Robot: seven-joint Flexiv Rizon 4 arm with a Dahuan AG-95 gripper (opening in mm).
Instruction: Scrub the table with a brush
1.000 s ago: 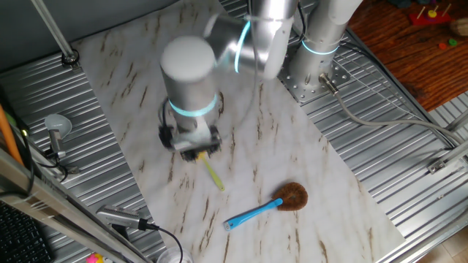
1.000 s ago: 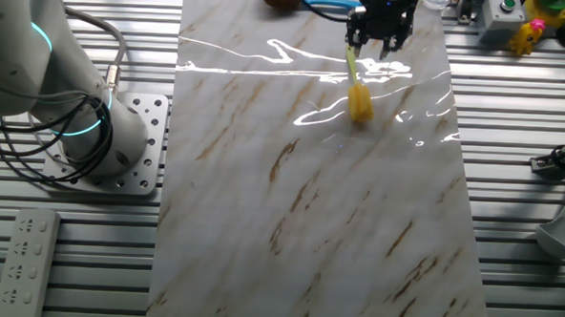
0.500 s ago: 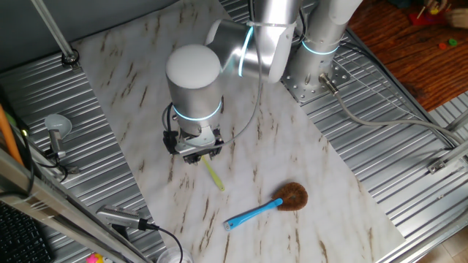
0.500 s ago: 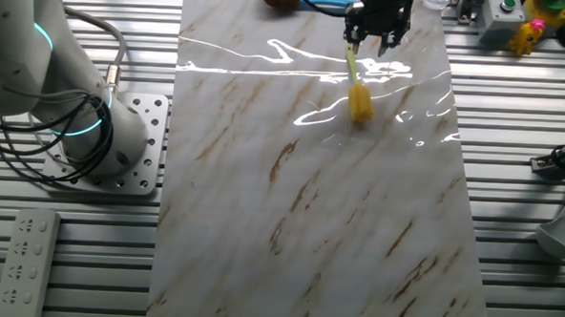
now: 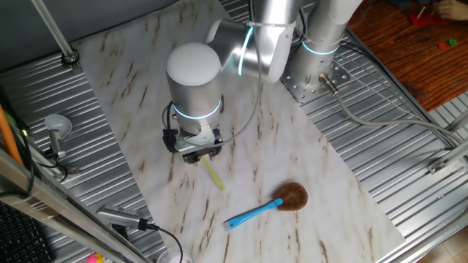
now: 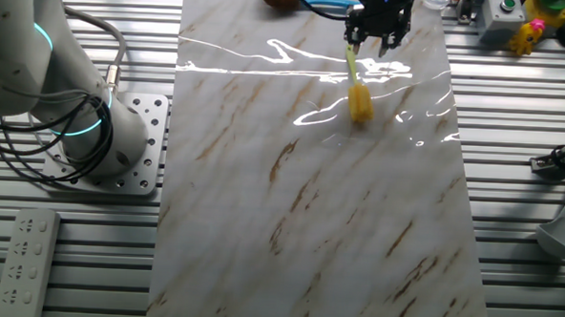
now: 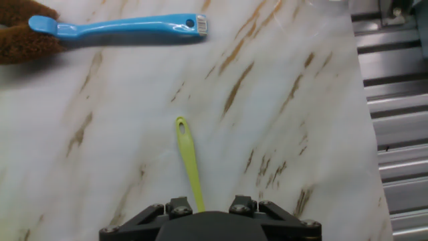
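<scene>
Brush (image 6: 358, 89) flat on table (image 6: 309, 198), tool (image 6: 373, 43) above its handle

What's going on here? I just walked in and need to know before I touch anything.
A single robot arm has its gripper low over the small yellow brush, which lies flat on the marble-patterned table. The fingers are open above the handle, just behind the bristle head, and have not closed on it. No scrubbing is visible. A larger blue-handled brush lies untouched nearby on the same table.
</scene>
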